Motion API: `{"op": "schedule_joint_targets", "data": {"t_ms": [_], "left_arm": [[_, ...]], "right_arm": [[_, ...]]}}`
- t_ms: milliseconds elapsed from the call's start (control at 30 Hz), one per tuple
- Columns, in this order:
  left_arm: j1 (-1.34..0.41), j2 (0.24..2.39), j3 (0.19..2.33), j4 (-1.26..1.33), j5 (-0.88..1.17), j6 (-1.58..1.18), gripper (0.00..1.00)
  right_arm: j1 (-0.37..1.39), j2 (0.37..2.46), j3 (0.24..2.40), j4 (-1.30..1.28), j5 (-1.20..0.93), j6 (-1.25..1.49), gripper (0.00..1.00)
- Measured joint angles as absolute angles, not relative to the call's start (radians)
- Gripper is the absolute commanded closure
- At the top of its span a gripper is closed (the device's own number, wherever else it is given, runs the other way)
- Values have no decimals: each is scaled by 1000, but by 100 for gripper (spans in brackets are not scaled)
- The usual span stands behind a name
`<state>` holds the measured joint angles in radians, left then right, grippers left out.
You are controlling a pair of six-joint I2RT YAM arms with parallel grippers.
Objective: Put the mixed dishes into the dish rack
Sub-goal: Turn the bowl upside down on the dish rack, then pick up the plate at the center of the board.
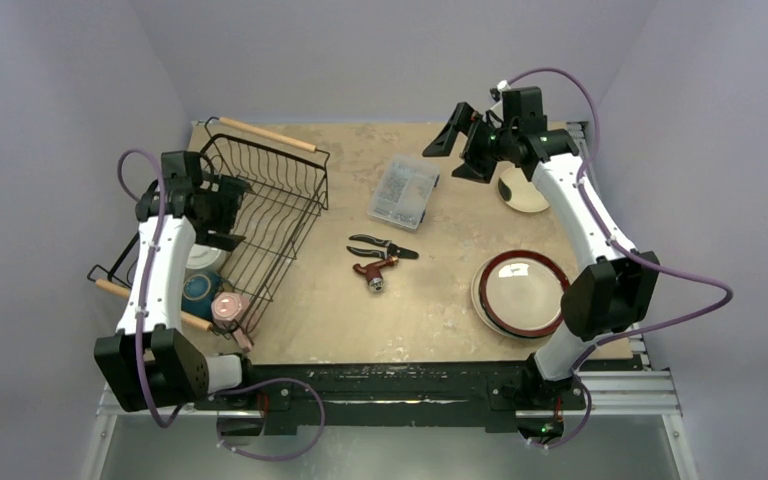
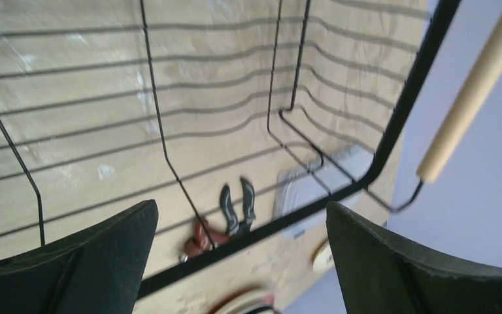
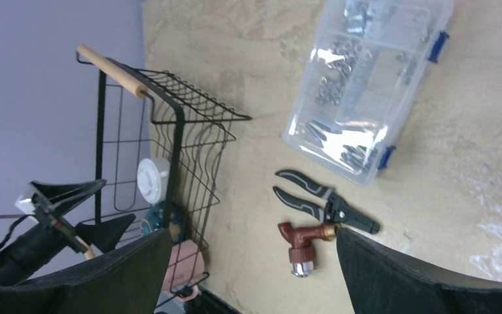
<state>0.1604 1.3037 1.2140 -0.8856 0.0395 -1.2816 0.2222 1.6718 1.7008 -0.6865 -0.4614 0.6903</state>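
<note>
L gripper (image 2: 240,219) jaws fully apart, nothing in them, hanging over the dish rack (image 1: 305,215), which sits at the left side of the worktop (image 1: 430,315); rack's near end holds a pink mug (image 1: 228,307), teal dish (image 1: 200,292) and white cup (image 1: 205,258). R gripper (image 3: 253,242) also wide open and empty, raised over the far right, near the cream saucer (image 1: 520,195); red-black-rimmed plate (image 1: 520,292) lies flat on the worktop by the R arm, outside the rack. Clear box (image 1: 403,190), pliers (image 1: 385,246) and red tool (image 1: 374,271) lie mid-worktop btwn rack and plate.
</note>
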Motion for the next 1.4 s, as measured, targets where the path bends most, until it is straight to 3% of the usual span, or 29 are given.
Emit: {"op": "schedule_joint_targets", "data": {"t_ms": [233, 467, 700, 767, 833, 867, 1133, 1267, 1400], "left_arm": [[-16, 1219, 1249, -934, 189, -1107, 4], [-145, 1171, 1282, -774, 368, -947, 3], [-250, 1164, 1375, -740, 400, -785, 3], [-269, 1153, 1391, -708, 417, -754, 3], [-271, 1139, 1387, -694, 430, -735, 3], [-273, 1132, 1380, -688, 437, -723, 3], [-329, 1073, 1348, -701, 444, -585, 3], [-329, 1052, 1346, -729, 448, -545, 3], [-329, 1065, 1376, -788, 450, -503, 3]], "right_arm": [[222, 1663, 1587, -663, -441, 691, 1], [222, 1669, 1578, -641, -399, 692, 1], [149, 1669, 1520, -604, -307, 734, 1], [107, 1671, 1497, -611, -271, 749, 7], [55, 1681, 1493, -616, -218, 752, 22], [35, 1684, 1493, -614, -199, 748, 25], [-197, 1718, 1397, -540, -124, 727, 32], [-257, 1803, 1404, -529, -108, 690, 48], [-263, 1874, 1407, -517, -97, 667, 50]]}}
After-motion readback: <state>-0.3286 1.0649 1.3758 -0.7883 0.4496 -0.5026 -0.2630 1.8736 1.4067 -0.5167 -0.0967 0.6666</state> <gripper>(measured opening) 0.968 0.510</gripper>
